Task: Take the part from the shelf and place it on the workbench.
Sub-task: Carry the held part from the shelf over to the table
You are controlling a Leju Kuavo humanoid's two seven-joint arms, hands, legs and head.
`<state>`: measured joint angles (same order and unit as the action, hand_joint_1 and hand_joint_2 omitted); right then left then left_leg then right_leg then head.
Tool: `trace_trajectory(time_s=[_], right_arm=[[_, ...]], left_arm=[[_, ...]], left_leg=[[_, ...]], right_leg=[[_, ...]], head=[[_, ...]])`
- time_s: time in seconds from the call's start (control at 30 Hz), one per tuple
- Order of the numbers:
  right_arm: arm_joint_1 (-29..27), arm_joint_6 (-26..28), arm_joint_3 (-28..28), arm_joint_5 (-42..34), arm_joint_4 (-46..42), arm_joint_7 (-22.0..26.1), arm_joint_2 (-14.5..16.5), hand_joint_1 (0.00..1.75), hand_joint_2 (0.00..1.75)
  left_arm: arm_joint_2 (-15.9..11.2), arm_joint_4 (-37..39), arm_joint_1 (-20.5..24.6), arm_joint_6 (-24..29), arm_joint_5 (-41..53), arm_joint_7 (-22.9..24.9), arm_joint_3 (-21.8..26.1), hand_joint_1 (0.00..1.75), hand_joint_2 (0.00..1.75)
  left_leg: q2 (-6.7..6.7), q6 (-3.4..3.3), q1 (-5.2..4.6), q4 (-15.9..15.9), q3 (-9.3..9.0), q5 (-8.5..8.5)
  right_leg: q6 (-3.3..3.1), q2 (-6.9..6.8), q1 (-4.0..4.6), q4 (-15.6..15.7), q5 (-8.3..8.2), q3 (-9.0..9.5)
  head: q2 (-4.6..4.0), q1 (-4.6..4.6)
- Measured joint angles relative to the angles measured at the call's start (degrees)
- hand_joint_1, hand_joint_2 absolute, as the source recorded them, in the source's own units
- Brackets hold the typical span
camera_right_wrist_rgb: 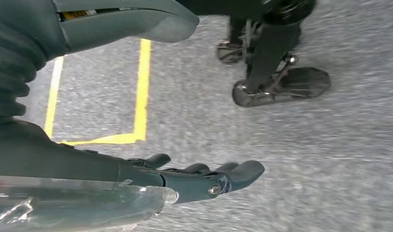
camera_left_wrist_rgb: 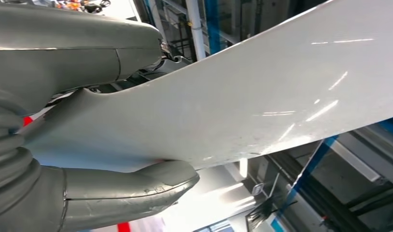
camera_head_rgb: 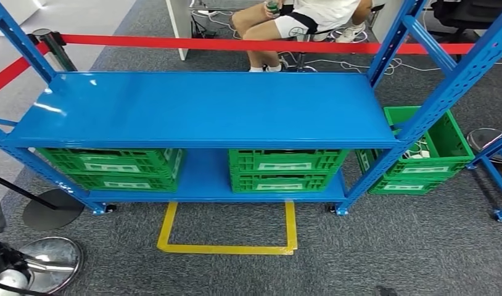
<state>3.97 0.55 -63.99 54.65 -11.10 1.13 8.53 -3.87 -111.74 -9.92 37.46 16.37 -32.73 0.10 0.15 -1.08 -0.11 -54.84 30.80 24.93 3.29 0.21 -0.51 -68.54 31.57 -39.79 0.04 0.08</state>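
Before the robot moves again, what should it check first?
1. Part held: ok, the left hand grips the white part between thumb and fingers.
2. Right hand free: ok, fingers apart, holding nothing above the carpet.
3. Workbench in sight: cannot tell; the head view faces the blue shelf.
4. Person out of the way: ok, seated beyond the red barrier tape.
5. Floor near the feet: not ok, a chrome stand base sits close on the left.
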Motion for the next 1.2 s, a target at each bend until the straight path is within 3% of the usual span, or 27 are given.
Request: trace_trajectory(time_s=[0.03, 0.07, 0.1, 0.13, 0.2, 0.23, 0.3, 0.37, 0.4, 0.43, 0.5, 0.53, 0.57, 0.6, 0.63, 0.7, 0.77, 0.8, 0.87, 0.9, 0.97, 1.03, 1.07, 1.1, 1.13, 1.17, 1.2], right_arm=[[-0.03, -0.06, -0.21, -0.13, 0.0, -0.42, 0.02, 0.0, 1.75], [-0.06, -0.22, -0.42, -0.28, 0.0, -0.73, 0.02, 0.0, 1.75], [-0.09, -0.49, -0.6, -0.42, 0.0, -0.97, 0.02, 0.0, 1.75], [-0.1, -0.77, -0.73, -0.5, 0.0, -1.09, 0.02, 0.0, 1.75], [-0.04, -1.14, -0.89, -0.49, -0.01, -1.04, 0.02, 0.0, 1.75], [0.01, -1.18, -0.95, -0.47, -0.01, -0.86, 0.03, 0.0, 1.75], [-0.01, -1.18, -1.04, -0.48, -0.02, -0.36, 0.04, 0.0, 1.75], [-0.15, -1.25, -1.1, -0.48, -0.02, -0.01, 0.07, 0.0, 1.75], [-0.17, -1.3, -1.13, -0.48, -0.02, 0.07, 0.08, 0.0, 1.75], [-0.17, -1.35, -1.16, -0.48, -0.03, 0.13, 0.08, 0.0, 1.75], [-0.13, -1.41, -1.27, -0.49, -0.06, 0.24, 0.06, 0.0, 1.75], [-0.14, -1.43, -1.36, -0.5, -0.07, 0.39, 0.06, 0.0, 1.75], [-0.14, -1.49, -1.43, -0.49, -0.08, 0.61, 0.06, 0.0, 1.75], [-0.14, -1.59, -1.49, -0.48, -0.08, 0.89, 0.06, 0.0, 1.75], [-0.14, -1.71, -1.52, -0.43, -0.08, 1.16, 0.06, 0.0, 1.75], [-0.1, -1.97, -1.54, -0.3, -0.11, 1.53, -0.01, 0.0, 1.75], [-0.07, -2.26, -1.54, -0.17, -0.17, 1.73, -0.16, 0.0, 1.75], [-0.1, -2.4, -1.54, -0.13, -0.2, 1.87, -0.24, 0.0, 1.75], [-0.3, -2.64, -1.56, 0.0, -0.2, 2.32, -0.29, 0.0, 1.75], [-0.45, -2.71, -1.57, 0.09, -0.2, 2.56, -0.31, 0.0, 1.75], [-0.59, -2.79, -1.58, 0.26, -0.2, 2.94, -0.33, 0.0, 1.75], [-0.52, -2.75, -1.58, 0.37, -0.21, 3.18, -0.4, 0.0, 1.75], [-0.47, -2.74, -1.58, 0.39, -0.21, 3.24, -0.45, 0.0, 1.75], [-0.44, -2.73, -1.58, 0.41, -0.21, 3.27, -0.48, 0.0, 1.75], [-0.41, -2.73, -1.58, 0.41, -0.21, 3.29, -0.48, 0.0, 1.75], [-0.36, -2.73, -1.58, 0.41, -0.22, 3.31, -0.49, 0.0, 1.75], [-0.24, -2.73, -1.58, 0.42, -0.24, 3.34, -0.49, 0.0, 1.75]], left_arm=[[0.0, 0.12, -0.18, -0.04, 0.03, -0.01, -0.03, 1.75, 1.75], [0.0, 0.25, -0.36, -0.1, 0.05, -0.01, -0.05, 1.75, 1.75], [0.0, 0.36, -0.55, -0.17, 0.07, -0.02, -0.05, 1.75, 1.75], [0.0, 0.45, -0.71, -0.27, 0.09, -0.05, -0.05, 1.75, 1.75], [0.06, 0.52, -0.95, -0.57, 0.03, -0.31, -0.05, 1.75, 1.75], [0.11, 0.54, -1.02, -0.75, -0.05, -0.52, -0.04, 1.75, 1.75], [0.31, 0.6, -1.07, -1.1, -0.29, -1.0, -0.04, 1.75, 1.75], [0.46, 0.67, -1.11, -1.33, -0.49, -1.25, -0.04, 1.75, 1.75], [0.51, 0.7, -1.12, -1.38, -0.54, -1.3, -0.04, 1.75, 1.75], [0.53, 0.74, -1.12, -1.4, -0.58, -1.33, -0.03, 1.75, 1.75], [0.6, 0.88, -1.1, -1.47, -0.67, -1.38, -0.03, 1.75, 1.75], [0.62, 0.97, -1.11, -1.56, -0.7, -1.4, -0.03, 1.75, 1.75], [0.66, 1.08, -1.11, -1.66, -0.74, -1.42, -0.03, 1.75, 1.75], [0.71, 1.18, -1.11, -1.76, -0.76, -1.46, -0.04, 1.75, 1.75], [0.76, 1.27, -1.1, -1.84, -0.8, -1.53, -0.04, 1.75, 1.75], [0.93, 1.39, -1.02, -1.9, -0.86, -1.74, -0.07, 1.75, 1.75], [1.12, 1.49, -0.91, -1.91, -0.9, -1.96, -0.1, 1.75, 1.75], [1.22, 1.56, -0.9, -1.9, -0.9, -2.03, -0.1, 1.75, 1.75], [1.44, 1.71, -1.0, -1.85, -0.91, -2.13, -0.1, 1.75, 1.75], [1.57, 1.77, -1.06, -1.84, -0.92, -2.17, -0.1, 1.75, 1.75], [1.82, 1.8, -1.12, -1.82, -0.96, -2.26, -0.09, 1.75, 1.75], [2.0, 1.84, -1.18, -1.81, -0.98, -2.28, -0.07, 1.75, 1.75], [2.1, 1.87, -1.19, -1.81, -0.99, -2.28, -0.07, 1.75, 1.75], [2.19, 1.91, -1.22, -1.81, -1.01, -2.28, -0.07, 1.75, 1.75], [2.24, 1.93, -1.23, -1.81, -1.03, -2.28, -0.08, 1.75, 1.75], [2.27, 1.95, -1.25, -1.81, -1.05, -2.28, -0.08, 1.75, 1.75], [2.28, 1.95, -1.27, -1.8, -1.07, -2.28, -0.08, 1.75, 1.75]], left_leg=[[0.0, -0.07, -0.1, -0.03, 0.79, -0.62], [0.0, -0.1, -0.2, -0.07, 1.62, -1.25], [0.0, -0.09, -0.3, -0.1, 2.44, -1.87], [-0.02, -0.04, -0.39, -0.13, 3.19, -2.45], [-0.03, 0.2, -0.53, -0.18, 4.37, -3.54], [0.0, 0.42, -0.55, -0.18, 4.76, -4.08], [0.1, 0.97, -0.43, 0.05, 5.18, -5.26], [0.04, 1.63, -0.36, 0.48, 5.54, -5.76], [-0.04, 2.0, -0.37, -0.08, 5.88, -4.71], [-0.12, 2.36, -0.33, -1.74, 6.44, -2.65], [-0.17, 3.01, 0.1, -8.83, 8.19, 3.06], [-0.17, 3.31, 0.35, -12.71, 8.95, 5.0], [-0.17, 3.59, 0.57, -15.42, 9.17, 5.71], [-0.16, 3.86, 0.77, -16.13, 8.51, 5.14], [-0.16, 4.14, 0.98, -14.77, 6.86, 3.76], [-0.2, 4.71, 1.37, -7.79, 1.54, 1.65], [-0.44, 4.52, 1.39, -1.86, -2.1, 2.08], [-0.56, 4.16, 1.23, -0.78, -2.44, 2.57], [-0.55, 2.93, 1.09, -0.67, -1.52, 2.18], [-0.47, 2.23, 1.07, -0.73, -0.97, 1.69], [-0.29, 1.06, 1.02, -0.65, 0.28, 0.49], [-0.23, 0.6, 0.77, -0.67, 1.91, -0.89], [-0.21, 0.55, 0.65, -0.7, 2.84, -1.63], [-0.21, 0.57, 0.57, -0.73, 3.79, -2.39], [-0.21, 0.66, 0.52, -0.75, 4.72, -3.14], [-0.23, 0.79, 0.5, -0.79, 5.58, -3.88], [-0.24, 1.02, 0.47, -0.84, 6.29, -4.59]], right_leg=[[0.06, 0.0, 0.02, -3.38, 1.46, -0.58], [0.03, 0.0, 0.06, -5.36, 1.61, -0.46], [-0.11, 0.01, 0.13, -5.39, 0.54, 0.6], [-0.36, 0.01, 0.24, -3.25, -1.2, 2.75], [-1.17, -0.01, 0.59, 5.18, -3.08, 9.02], [-1.46, -0.01, 0.77, 9.36, -2.83, 11.76], [-1.78, 0.06, 1.1, 13.59, -2.12, 14.12], [-2.18, 0.0, 0.98, 14.31, -3.16, 13.47], [-2.61, -0.11, 0.79, 14.58, -3.83, 13.06], [-2.99, -0.23, 0.57, 14.82, -4.5, 12.59], [-3.43, -0.37, 0.41, 14.75, -5.61, 11.5], [-3.36, -0.42, 0.35, 14.59, -6.08, 10.79], [-3.21, -0.46, 0.24, 14.32, -6.51, 9.97], [-3.0, -0.48, 0.07, 13.91, -6.86, 9.08], [-2.73, -0.49, -0.15, 13.4, -7.15, 8.19], [-2.08, -0.43, -0.48, 12.2, -7.6, 6.52], [-1.28, -0.34, -0.5, 11.26, -8.18, 5.24], [-0.85, -0.31, -0.49, 11.07, -8.59, 4.79], [-0.02, -0.26, -0.69, 10.94, -9.16, 4.19], [0.27, -0.27, -0.81, 10.39, -8.25, 3.72], [0.59, -0.29, -0.88, 6.03, -3.44, 2.16], [0.7, -0.3, -0.75, -1.63, 1.83, 0.44], [0.67, -0.29, -0.67, -4.62, 2.72, 0.24], [0.58, -0.29, -0.58, -5.94, 2.18, 0.85], [0.42, -0.29, -0.5, -5.35, 0.57, 2.38], [0.23, -0.28, -0.43, -2.87, -1.17, 4.88], [0.03, -0.23, -0.36, 1.18, -1.85, 8.22]], head=[[0.0, 0.01], [0.0, 0.01], [0.0, 0.0], [0.0, -0.01], [0.0, -0.03], [0.0, -0.05], [0.0, -0.06], [0.0, 0.01], [0.0, -0.01], [0.0, -0.07], [0.0, -0.18], [0.0, -0.22], [0.0, -0.2], [0.0, -0.21], [0.0, -0.22], [0.0, -0.3], [0.0, -0.36], [0.0, -0.37], [0.0, -0.33], [0.0, -0.27], [0.0, -0.08], [0.0, 0.07], [0.0, 0.09], [0.0, 0.08], [0.0, 0.08], [0.0, 0.08], [0.0, 0.08]])
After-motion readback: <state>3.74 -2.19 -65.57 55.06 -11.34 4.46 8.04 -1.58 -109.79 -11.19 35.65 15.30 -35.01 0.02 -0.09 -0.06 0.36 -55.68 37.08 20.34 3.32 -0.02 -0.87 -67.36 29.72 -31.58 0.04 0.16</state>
